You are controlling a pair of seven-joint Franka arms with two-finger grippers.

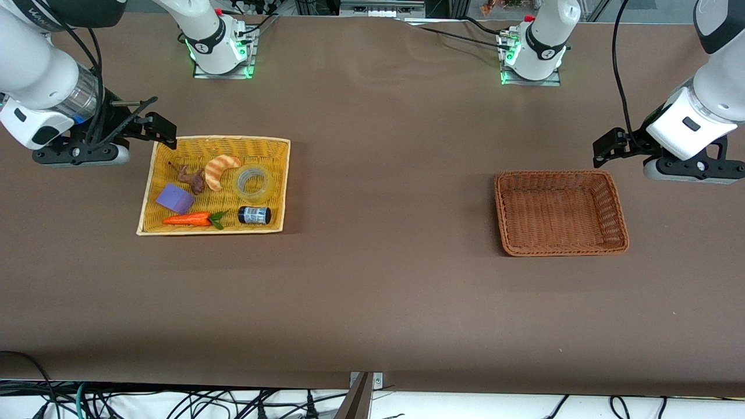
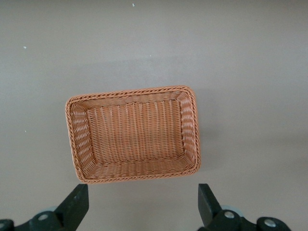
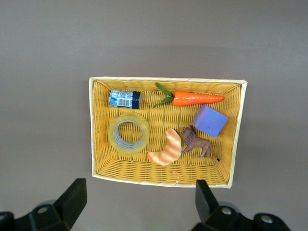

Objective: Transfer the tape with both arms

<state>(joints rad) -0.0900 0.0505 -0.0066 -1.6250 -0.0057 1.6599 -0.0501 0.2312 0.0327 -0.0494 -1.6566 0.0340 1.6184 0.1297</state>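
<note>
Translucent yellowish tape ring lies in the yellow wicker tray; right gripper hovers beside it, fingers apart (left gripper likewise, by the brown basket).

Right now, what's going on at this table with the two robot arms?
Nothing is being held yet. The tape lies in the yellow basket with a croissant, carrot and small jar. The right tool hangs open over that basket's edge; the left tool hangs open beside the bare brown basket.
</note>
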